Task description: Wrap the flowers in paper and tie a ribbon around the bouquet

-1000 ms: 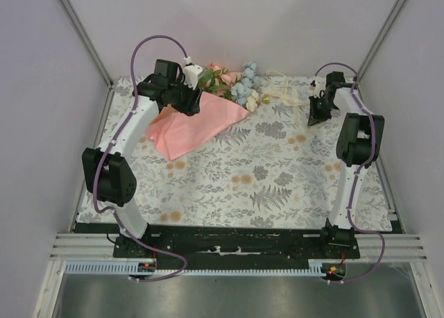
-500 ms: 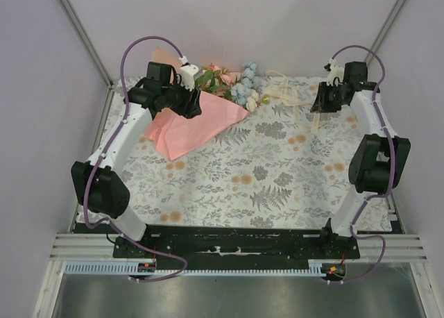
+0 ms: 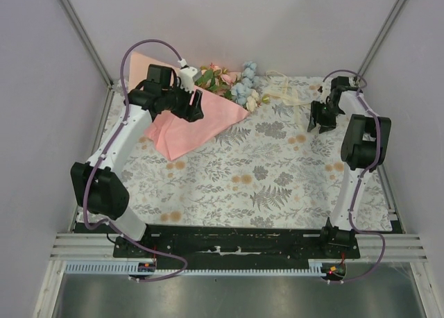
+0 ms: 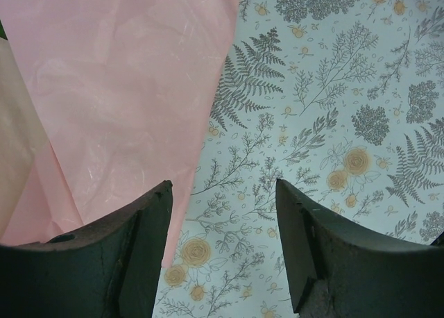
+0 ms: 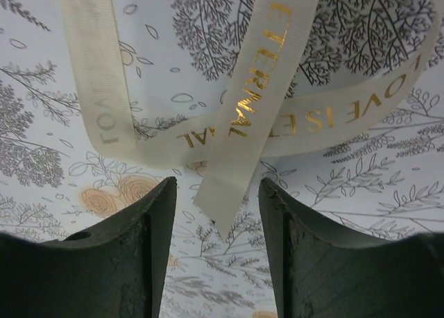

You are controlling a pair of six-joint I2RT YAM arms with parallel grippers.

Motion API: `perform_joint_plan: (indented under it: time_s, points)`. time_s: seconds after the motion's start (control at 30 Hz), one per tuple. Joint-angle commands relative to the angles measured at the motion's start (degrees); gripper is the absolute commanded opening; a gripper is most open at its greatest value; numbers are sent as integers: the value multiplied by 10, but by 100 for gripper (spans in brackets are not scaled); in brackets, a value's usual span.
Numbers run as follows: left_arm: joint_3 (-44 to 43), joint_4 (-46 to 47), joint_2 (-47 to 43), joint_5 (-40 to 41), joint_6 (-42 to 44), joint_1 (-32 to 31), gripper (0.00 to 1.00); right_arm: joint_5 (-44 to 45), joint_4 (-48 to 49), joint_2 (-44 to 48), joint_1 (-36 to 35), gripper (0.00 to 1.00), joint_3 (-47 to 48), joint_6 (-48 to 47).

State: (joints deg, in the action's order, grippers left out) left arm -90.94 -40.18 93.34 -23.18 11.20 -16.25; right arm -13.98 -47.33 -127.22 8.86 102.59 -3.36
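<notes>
step: wrapping seems underway, tying not begun | paper (image 4: pixel 125 89) lying at the table's (image 3: pixel 263 172) far left corner, flowers (image 3: pixel 232 82) poking out along the far edge | left gripper (image 4: pixel 222 193) hovering over the paper's edge, fingers spread, empty | right gripper (image 5: pixel 216 186) straddling the ribbon (image 5: pixel 257 75) end near the far right corner, fingers spread | next: probably pinching that loose end squarely

The ribbon (image 5: pixel 248 116) and the paper (image 4: pixel 125 89) are cut off by wrist-view edges.

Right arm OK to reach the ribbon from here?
Probably yes. The right end effector is open right at the ribbon, whose loose end shows between its fingers in the wrist view, with nothing covering it.
</notes>
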Motion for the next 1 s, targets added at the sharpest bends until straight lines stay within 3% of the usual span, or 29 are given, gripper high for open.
perform_joint_plan:
  time_s: [0.0, 0.13, 0.23, 0.33, 0.43, 0.63, 0.73, 0.87, 0.97]
  points:
    - [7, 9, -20, -9, -14, 0, 68, 40, -29, -18, 0, 57, 53, 21]
    - [3, 17, -8, 2, -13, 2, 68, 50, -43, -36, -7, 52, 58, 20]
    - [-3, 20, 2, 1, -13, 3, 68, 45, -56, -49, -8, 35, 74, 20]
    - [-12, 22, 10, -5, -13, 2, 68, 26, -83, -57, -3, 29, 89, 10]
    - [-20, 22, 18, -7, -12, 2, 69, 2, -86, -51, 4, 0, 81, 5]
    - [-29, 23, 22, -29, -1, 2, 69, -125, -52, 57, 22, 0, 10, -12]
    - [-39, 29, 38, -17, -21, 10, 71, -143, -3, 122, 20, 0, -58, -17]
    - [-106, -4, 99, -42, -44, 46, 72, -142, -13, 114, 19, 1, -31, -57]
    - [-119, -36, 139, -18, 15, 44, 69, -228, -42, 113, 19, 23, -5, -82]
